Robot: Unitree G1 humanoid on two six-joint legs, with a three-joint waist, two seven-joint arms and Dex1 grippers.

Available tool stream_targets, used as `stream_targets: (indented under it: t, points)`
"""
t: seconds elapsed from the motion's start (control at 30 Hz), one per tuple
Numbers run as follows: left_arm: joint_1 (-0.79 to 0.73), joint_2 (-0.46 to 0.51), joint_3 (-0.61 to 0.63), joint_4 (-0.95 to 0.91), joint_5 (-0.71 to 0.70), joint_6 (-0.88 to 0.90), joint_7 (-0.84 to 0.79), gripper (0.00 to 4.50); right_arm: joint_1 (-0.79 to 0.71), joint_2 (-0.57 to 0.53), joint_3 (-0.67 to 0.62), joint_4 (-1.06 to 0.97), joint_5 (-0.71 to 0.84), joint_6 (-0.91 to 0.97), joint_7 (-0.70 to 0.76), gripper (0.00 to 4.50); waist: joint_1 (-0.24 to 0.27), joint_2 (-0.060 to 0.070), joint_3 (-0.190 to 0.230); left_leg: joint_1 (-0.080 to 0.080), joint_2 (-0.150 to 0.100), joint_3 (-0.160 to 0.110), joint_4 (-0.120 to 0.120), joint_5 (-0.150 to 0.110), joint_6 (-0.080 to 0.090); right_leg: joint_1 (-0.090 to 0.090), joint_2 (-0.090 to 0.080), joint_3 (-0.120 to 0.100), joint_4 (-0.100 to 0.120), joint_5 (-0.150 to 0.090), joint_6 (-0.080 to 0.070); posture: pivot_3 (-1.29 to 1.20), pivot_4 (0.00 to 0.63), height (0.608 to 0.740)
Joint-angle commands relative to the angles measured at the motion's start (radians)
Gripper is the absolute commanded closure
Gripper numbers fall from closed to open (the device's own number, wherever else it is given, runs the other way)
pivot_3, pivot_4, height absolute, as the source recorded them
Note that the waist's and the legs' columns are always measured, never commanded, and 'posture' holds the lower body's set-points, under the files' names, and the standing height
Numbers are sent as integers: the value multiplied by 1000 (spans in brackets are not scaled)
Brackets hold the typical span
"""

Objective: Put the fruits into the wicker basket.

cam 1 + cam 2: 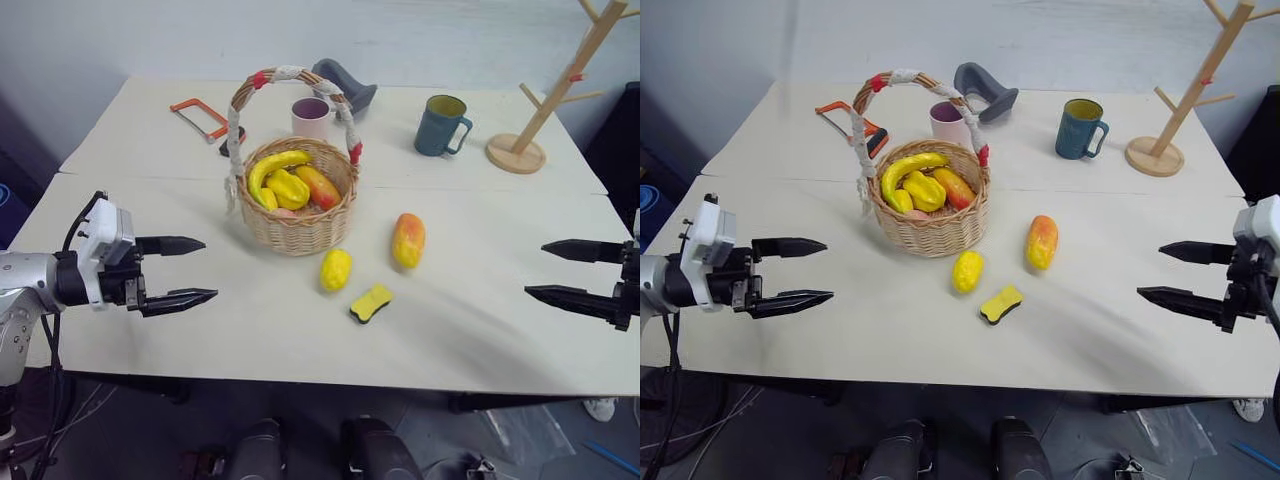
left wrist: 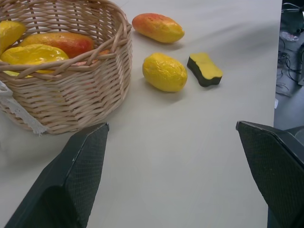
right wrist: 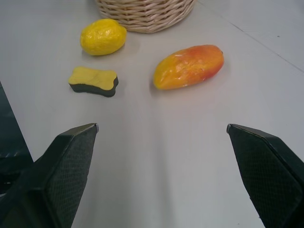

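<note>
The wicker basket (image 1: 300, 225) stands mid-table, its cloth-wrapped arched handle tied with red, holding a banana, a yellow pepper-like fruit and an orange-red fruit. On the table in front of it lie a small yellow lemon (image 1: 335, 269) and, to its right, an orange-red mango (image 1: 408, 240). My left gripper (image 1: 190, 271) hovers open at the table's left, well short of the basket, nothing between its fingers. My right gripper (image 1: 552, 270) hovers open at the right side, apart from the mango, also empty.
A yellow-and-black sponge (image 1: 370, 303) lies just in front of the lemon. Behind the basket are a pink cup (image 1: 310, 117), a teal mug (image 1: 441, 125), a grey holder (image 1: 345, 85), an orange hacksaw (image 1: 200, 117) and a wooden mug tree (image 1: 540, 110).
</note>
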Motion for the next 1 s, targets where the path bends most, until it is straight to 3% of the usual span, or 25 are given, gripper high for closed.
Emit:
stream_targets:
  t: [0.03, 0.53, 0.73, 0.87, 1.0]
  points:
    - [19, -2, 16, -40, -10, -9, 3, 0, -7, -3, -27, -31, 8, 7, -9, 25, 0, 0, 0, 0, 0, 0, 0, 0, 0, 0, 0, 0, 0, 0, 0, 0, 150, 740]
    - [5, -19, -7, -33, 11, -15, 69, 0, -45, -4, 12, -30, -52, -26, -45, 25, 1, 0, 0, 0, 0, 0, 0, 0, 0, 0, 0, 0, 0, 0, 0, 0, 150, 740]
    - [-45, -32, -47, -72, -42, 33, 59, 0, -161, 6, 105, -78, -5, 9, -75, 25, 1, 0, 0, 0, 0, 0, 0, 0, 0, 0, 0, 0, 1, 0, 0, 0, 150, 740]
    - [-131, -60, -161, -120, -45, 41, 20, 0, -314, 41, 291, -156, 23, 27, -60, 25, 1, 0, 0, 0, 0, 0, 0, 0, -1, 0, 0, -1, 1, 0, 0, 0, 150, 740]
    - [-227, -80, -273, -131, -22, 34, -34, 0, -445, 110, 540, -153, -137, -116, -13, 25, 1, 0, 0, 0, 0, -1, 1, 1, -1, 0, 1, -1, 2, 0, 0, 0, 150, 740]
